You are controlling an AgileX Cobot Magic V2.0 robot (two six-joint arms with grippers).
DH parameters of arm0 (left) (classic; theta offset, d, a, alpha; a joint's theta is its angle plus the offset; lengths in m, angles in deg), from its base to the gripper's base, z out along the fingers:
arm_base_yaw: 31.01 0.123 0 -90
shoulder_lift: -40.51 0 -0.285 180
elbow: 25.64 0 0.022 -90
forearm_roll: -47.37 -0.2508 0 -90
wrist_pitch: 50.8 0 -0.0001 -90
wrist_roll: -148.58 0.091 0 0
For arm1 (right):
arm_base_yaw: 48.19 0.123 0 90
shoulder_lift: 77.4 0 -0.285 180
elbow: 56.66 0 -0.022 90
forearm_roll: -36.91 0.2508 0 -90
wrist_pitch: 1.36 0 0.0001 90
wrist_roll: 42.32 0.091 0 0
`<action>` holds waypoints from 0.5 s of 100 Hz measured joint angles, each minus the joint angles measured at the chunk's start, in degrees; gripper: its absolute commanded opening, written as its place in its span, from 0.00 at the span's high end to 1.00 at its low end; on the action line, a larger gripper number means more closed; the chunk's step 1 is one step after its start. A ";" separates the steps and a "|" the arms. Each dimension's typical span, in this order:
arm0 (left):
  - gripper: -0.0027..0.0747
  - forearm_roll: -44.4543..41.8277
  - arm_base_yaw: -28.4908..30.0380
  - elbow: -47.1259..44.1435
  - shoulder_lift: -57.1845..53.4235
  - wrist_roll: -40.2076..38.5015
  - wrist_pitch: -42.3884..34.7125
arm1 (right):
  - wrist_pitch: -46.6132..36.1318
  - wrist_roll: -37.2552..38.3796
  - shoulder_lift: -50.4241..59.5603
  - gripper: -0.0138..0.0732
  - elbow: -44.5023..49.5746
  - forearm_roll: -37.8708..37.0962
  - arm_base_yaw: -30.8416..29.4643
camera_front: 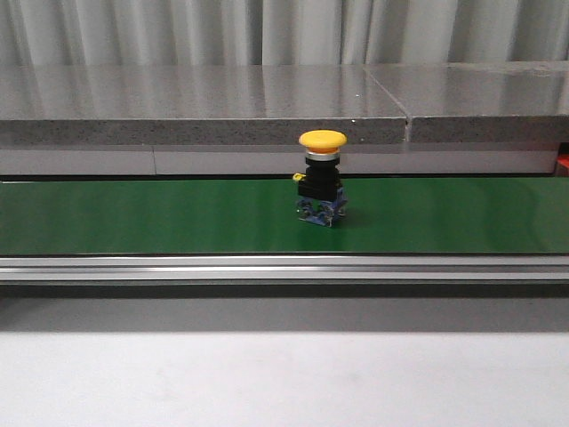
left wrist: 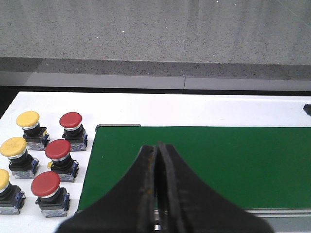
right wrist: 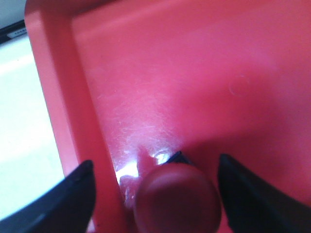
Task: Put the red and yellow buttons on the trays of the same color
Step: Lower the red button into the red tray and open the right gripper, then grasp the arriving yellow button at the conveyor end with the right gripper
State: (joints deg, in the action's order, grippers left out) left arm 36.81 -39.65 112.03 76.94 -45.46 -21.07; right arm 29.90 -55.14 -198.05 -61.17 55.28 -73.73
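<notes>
A yellow button [camera_front: 322,188] stands upright on the green belt [camera_front: 133,213] in the front view. No gripper shows there. In the left wrist view my left gripper [left wrist: 158,148] is shut and empty above the belt [left wrist: 233,160]. Beside the belt's end stand three red buttons [left wrist: 72,130] and three yellow buttons [left wrist: 29,128]. In the right wrist view my right gripper [right wrist: 155,194] is open above the red tray [right wrist: 194,82]. A red button [right wrist: 177,199] stands on the tray between the fingers, touching neither. No yellow tray is in view.
A grey stone ledge [camera_front: 204,107] runs behind the belt. A metal rail [camera_front: 284,267] edges the belt's front. The red tray's raised wall [right wrist: 58,97] stands close to one right finger [right wrist: 73,194]. White table [left wrist: 43,107] surrounds the spare buttons.
</notes>
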 measured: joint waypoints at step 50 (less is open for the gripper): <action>0.99 0.00 0.00 0.00 0.00 0.00 0.00 | 1.16 0.00 8.31 0.14 -0.12 0.00 0.00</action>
State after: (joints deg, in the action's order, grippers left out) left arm 36.81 -39.65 112.03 76.94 -45.46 -21.07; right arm 31.05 -55.14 -189.74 -61.29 55.28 -73.73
